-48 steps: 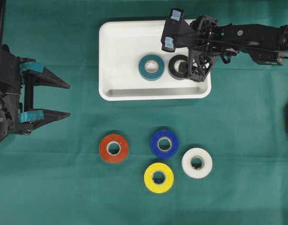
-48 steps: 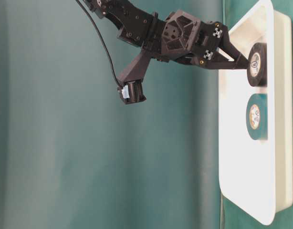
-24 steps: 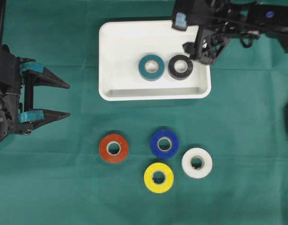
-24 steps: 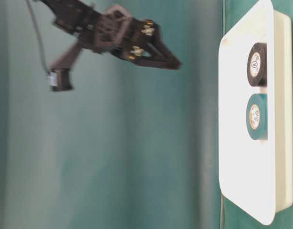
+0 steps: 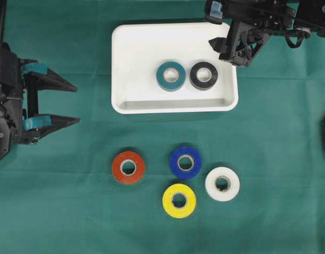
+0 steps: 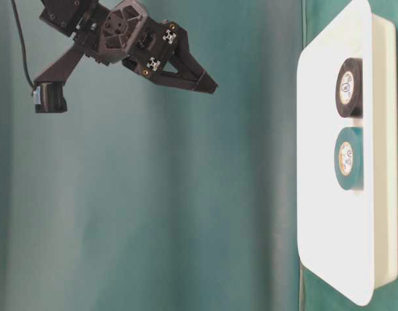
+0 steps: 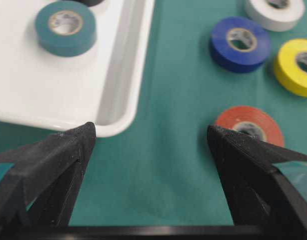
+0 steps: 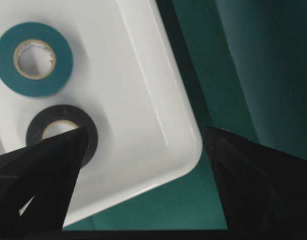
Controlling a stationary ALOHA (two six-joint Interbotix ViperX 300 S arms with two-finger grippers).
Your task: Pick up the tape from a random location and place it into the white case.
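Note:
The white case (image 5: 136,53) sits at the top middle and holds a teal tape roll (image 5: 171,75) and a black tape roll (image 5: 204,75) side by side. Both rolls also show in the right wrist view, teal (image 8: 33,59) and black (image 8: 61,134). My right gripper (image 5: 228,50) is open and empty, raised high above the case's far right corner (image 6: 209,86). My left gripper (image 5: 72,105) is open and empty at the left. Red (image 5: 128,167), blue (image 5: 185,162), yellow (image 5: 179,200) and white (image 5: 222,183) tape rolls lie on the green cloth below the case.
In the left wrist view the case's near corner (image 7: 113,125) lies by the left finger, the red roll (image 7: 248,125) by the right finger, and the blue roll (image 7: 240,44) and yellow roll (image 7: 296,67) farther off. Green cloth covers the table.
My right gripper let go of the black roll in the case, then rose and drew back toward the upper right. The left gripper shifted slightly toward the far side. The rolls have not moved.

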